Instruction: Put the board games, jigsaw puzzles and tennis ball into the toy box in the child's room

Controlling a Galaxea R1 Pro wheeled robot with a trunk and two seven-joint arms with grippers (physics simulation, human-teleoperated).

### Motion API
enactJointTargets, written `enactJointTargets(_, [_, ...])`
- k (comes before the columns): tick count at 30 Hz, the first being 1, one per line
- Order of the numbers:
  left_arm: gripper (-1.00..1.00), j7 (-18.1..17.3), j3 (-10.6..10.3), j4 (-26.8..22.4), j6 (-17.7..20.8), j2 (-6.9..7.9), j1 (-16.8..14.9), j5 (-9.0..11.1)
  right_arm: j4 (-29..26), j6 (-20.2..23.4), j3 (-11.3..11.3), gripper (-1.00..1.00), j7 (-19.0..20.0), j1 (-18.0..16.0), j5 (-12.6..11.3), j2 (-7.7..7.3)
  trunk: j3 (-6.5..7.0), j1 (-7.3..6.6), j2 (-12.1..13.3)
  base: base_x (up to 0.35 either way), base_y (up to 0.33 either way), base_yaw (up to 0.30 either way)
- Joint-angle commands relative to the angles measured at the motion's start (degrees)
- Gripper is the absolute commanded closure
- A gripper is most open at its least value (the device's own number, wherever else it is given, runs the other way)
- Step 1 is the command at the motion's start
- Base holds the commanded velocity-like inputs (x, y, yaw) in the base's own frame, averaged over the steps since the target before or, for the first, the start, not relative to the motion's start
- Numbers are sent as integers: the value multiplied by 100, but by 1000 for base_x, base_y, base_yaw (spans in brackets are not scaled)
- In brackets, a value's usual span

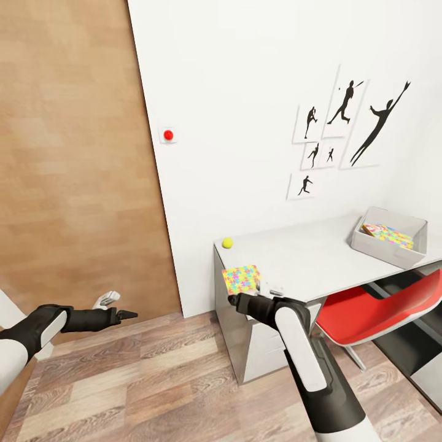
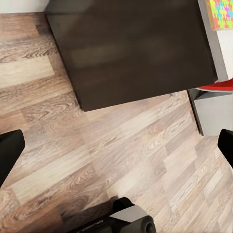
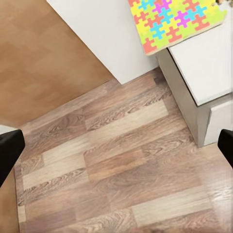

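The pale grey table [image 1: 307, 258] stands against the white wall. A yellow tennis ball [image 1: 227, 243] rests near its left back corner. One jigsaw puzzle [image 1: 240, 279] [image 3: 174, 22] [image 2: 221, 12] lies flat at the left front corner. The light grey toy box [image 1: 368, 245] sits at the table's right end, with a puzzle-patterned flat piece [image 1: 393, 236] inside. My right gripper [image 1: 234, 300] [image 3: 116, 150] hovers open just off the table's front edge below the puzzle, over the floor. My left gripper [image 1: 126, 315] [image 2: 116, 150] is open, empty, far to the left. The bed and board games are out of view.
A red chair [image 1: 374, 307] is tucked under the table on the right. A wooden door [image 1: 73, 172] fills the left wall, with a red button [image 1: 168, 135] beside it. Wood floor [image 1: 153, 380] lies open in front of the table. The table's dark end panel [image 2: 131, 48] faces my left gripper.
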Motion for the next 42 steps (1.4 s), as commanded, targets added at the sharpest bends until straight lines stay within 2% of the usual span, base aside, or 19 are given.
enactJointTargets(1, [-100,-2,-30,-3,38,4,-6,43,-3,12,2,-100,-61,-5,-53,-1,-13,4,-13,0,0,0])
enactJointTargets(11, [-100,1,-29,-3,38,-9,-6,43,182,84,18,-100,-71,4,-70,-34,-13,4,-13,0,0,0])
enactJointTargets(13, [-100,1,-28,-3,38,-9,-6,43,215,96,25,-100,-69,7,-73,-129,-13,4,-13,0,0,0])
enactJointTargets(15, [-100,1,-29,-3,38,-9,-6,43,285,107,38,-100,-39,12,-81,-335,-13,4,-13,0,0,0])
enactJointTargets(16, [-100,1,-30,-3,38,-9,-6,43,313,109,50,-100,-10,18,-82,-393,-13,4,-13,0,0,0])
enactJointTargets(18, [-100,1,-30,-3,38,-9,-6,43,432,113,205,-100,277,99,-84,-598,-13,4,-13,0,0,0])
enactJointTargets(19, [-100,1,-30,-3,38,-9,-6,43,455,114,266,-100,382,118,-81,-647,-13,4,-13,0,0,0])
enactJointTargets(22, [-100,1,-30,-3,38,-24,-4,43,565,109,614,-100,908,169,-63,-901,-13,4,-13,0,0,0])
enactJointTargets(26, [-100,1,-30,-3,38,-41,-1,43,833,97,894,-100,1223,188,-53,-1181,-13,4,-13,0,0,0])
enactJointTargets(28, [-100,1,-31,-3,38,-47,1,43,1060,93,952,-100,1280,191,-53,-1252,-13,4,-13,0,0,0])
enactJointTargets(37, [-100,-6,-25,-3,38,-48,2,43,2332,-3,1052,-100,1345,194,-43,-1319,-13,4,-13,0,0,0])
enactJointTargets(42, [-100,-5,-29,-3,38,-48,3,43,2848,-301,1092,-100,1348,194,-50,-1276,-13,4,-13,0,0,0])
